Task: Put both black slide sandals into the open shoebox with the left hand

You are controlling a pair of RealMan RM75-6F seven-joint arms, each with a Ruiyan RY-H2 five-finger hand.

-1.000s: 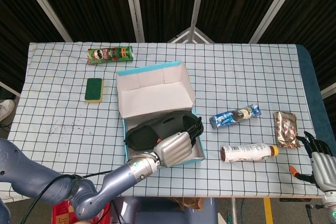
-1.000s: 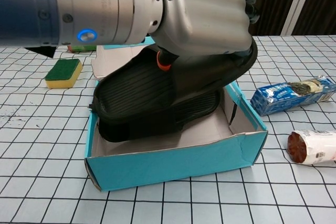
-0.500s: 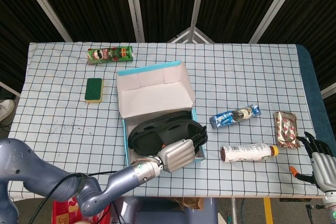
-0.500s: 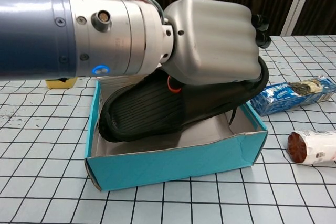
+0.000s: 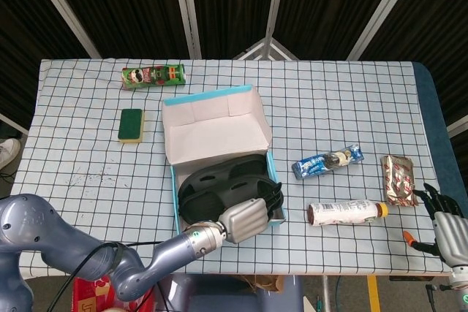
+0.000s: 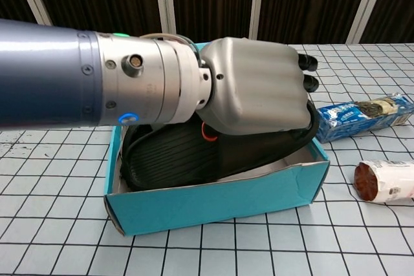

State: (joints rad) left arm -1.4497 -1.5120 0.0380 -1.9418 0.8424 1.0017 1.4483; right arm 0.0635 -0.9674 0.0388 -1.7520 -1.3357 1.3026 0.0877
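Dark slatted panels back the bench (image 5: 351,107), which is spread with a white cloth ruled in black squares. The open shoebox (image 5: 216,134), teal outside and pale card inside, sits near the middle with its lid flap raised toward the far side. Compared with a second ago, the upper black slide sandal (image 6: 194,156) has gone from riding high and tilted above the near wall to being held lower, still tilted with its right end above the rim, and the left hand (image 6: 255,85) has come down with it, its metal back now just above the rim. That hand grasps the sandal by the strap end, fingers curled over it. In the head view a black sandal (image 5: 223,180) is held with its long axis across the box from left to right, ribbed sole showing toward the chest camera; whether a second sandal lies under it I cannot tell. The right hand (image 5: 443,217) hangs off the bench's right edge, holding nothing, fingers apart. Around the box lie a white bottle (image 5: 345,212), a blue snack packet (image 5: 327,161), a green chips can (image 5: 153,76) and a green sponge (image 5: 131,124).
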